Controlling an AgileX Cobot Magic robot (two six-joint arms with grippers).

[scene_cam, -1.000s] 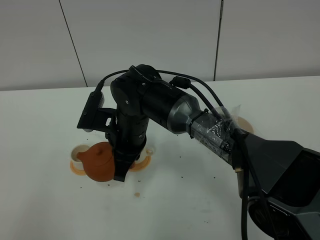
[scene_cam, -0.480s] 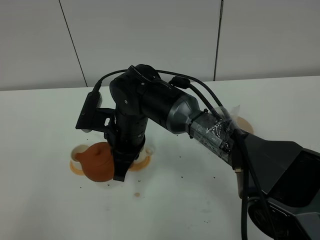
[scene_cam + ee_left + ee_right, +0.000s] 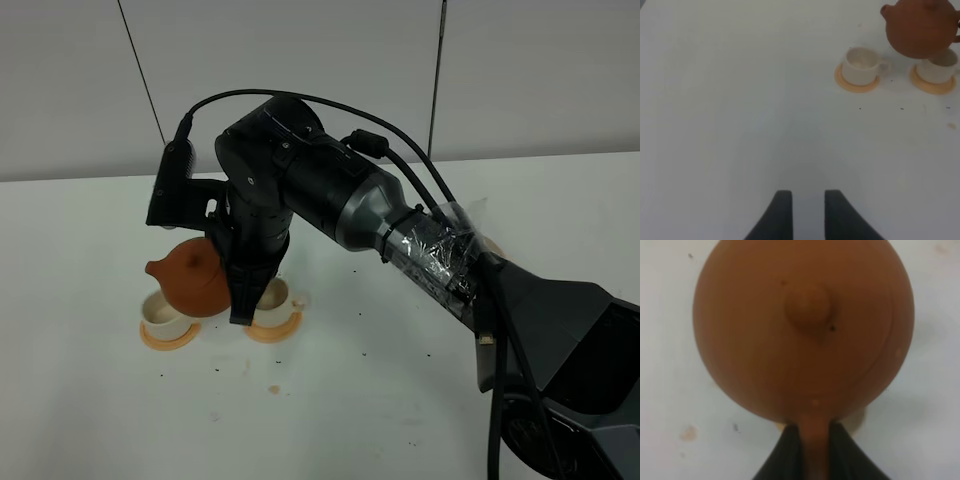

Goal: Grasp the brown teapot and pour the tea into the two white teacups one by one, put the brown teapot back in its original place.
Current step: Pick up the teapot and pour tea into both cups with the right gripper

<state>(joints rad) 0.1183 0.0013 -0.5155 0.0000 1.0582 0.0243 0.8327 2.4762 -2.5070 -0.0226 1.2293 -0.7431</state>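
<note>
The right tool [image 3: 815,442] is clamped on the loop handle of the brown teapot [image 3: 195,280], one finger on each side. The teapot hangs clear of the counter [image 3: 380,400], roughly level, lid on, with its spout toward the left edge. Under it, on the counter's left half, the two white teacups [image 3: 162,312] [image 3: 272,295] each stand on an orange coaster [image 3: 168,340]. The left tool [image 3: 807,200] hovers over bare counter well apart from them, fingers apart, holding nothing.
</note>
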